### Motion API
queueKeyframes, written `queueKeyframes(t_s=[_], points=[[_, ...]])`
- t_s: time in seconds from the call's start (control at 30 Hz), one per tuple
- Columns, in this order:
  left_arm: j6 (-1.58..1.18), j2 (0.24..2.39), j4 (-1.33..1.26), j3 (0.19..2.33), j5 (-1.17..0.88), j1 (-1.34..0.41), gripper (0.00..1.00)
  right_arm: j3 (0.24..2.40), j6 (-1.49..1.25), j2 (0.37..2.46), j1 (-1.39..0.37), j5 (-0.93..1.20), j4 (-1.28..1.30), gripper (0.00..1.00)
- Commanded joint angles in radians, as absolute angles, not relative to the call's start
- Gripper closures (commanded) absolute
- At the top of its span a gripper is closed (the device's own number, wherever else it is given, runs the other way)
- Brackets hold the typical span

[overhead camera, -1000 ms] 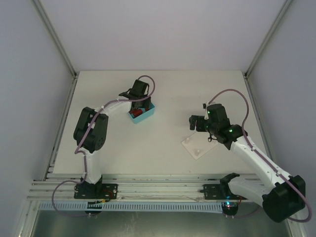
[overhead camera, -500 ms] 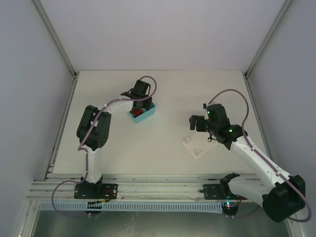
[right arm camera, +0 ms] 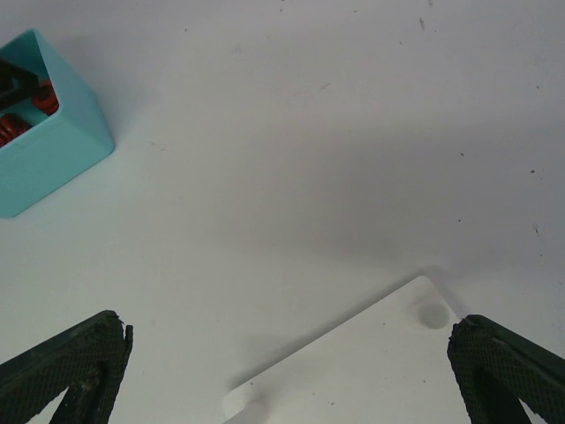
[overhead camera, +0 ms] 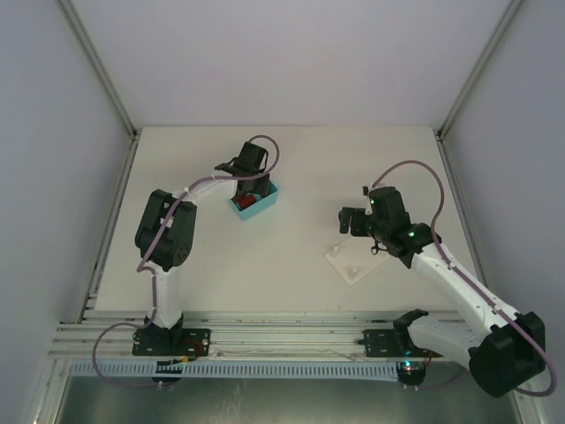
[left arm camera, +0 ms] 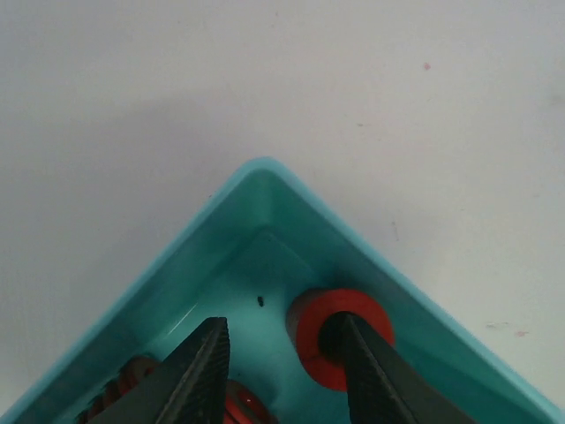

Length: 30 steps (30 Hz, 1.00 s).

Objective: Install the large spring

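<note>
A teal bin (overhead camera: 267, 205) stands at the back left of the table and holds red springs. In the left wrist view a large red spring (left arm camera: 309, 353) stands on end in the bin's far corner (left arm camera: 265, 190). My left gripper (left arm camera: 282, 331) is down inside the bin and open. Its right finger (left arm camera: 371, 371) sits in the spring's centre hole; its left finger (left arm camera: 199, 375) is apart on the other side. My right gripper (right arm camera: 290, 327) is wide open and empty above the white peg plate (right arm camera: 380, 362), which also shows in the top view (overhead camera: 353, 258).
More red springs (left arm camera: 238, 408) lie low in the bin by my left finger. The plate carries short white pegs (right arm camera: 433, 314) at its corners. The bin also shows at the far left of the right wrist view (right arm camera: 53, 150). Grey walls enclose the table.
My left arm's elbow has shifted a little while its gripper stays in the bin. The right arm has not moved.
</note>
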<state>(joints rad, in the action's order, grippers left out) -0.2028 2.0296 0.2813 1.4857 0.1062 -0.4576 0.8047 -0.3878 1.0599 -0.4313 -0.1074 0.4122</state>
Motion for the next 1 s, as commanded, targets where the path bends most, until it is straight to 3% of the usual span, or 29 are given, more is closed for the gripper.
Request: queueKeyframes(t_s=[0.0, 0.67, 0.97], points=[[-0.207, 1.966, 0.28, 1.526, 0.051, -0.468, 0.59, 0.795, -0.378, 1.058, -0.434, -0.117, 0.4, 0.01], [-0.181, 2.051, 0.303, 1.51, -0.011, -0.474, 0.61, 0.795, -0.376, 1.055, -0.434, -0.126, 0.401, 0.01], [-0.184, 2.11, 0.337, 1.535, 0.028, -0.472, 0.53, 0.793, -0.374, 1.054, -0.434, -0.131, 0.403, 0.01]])
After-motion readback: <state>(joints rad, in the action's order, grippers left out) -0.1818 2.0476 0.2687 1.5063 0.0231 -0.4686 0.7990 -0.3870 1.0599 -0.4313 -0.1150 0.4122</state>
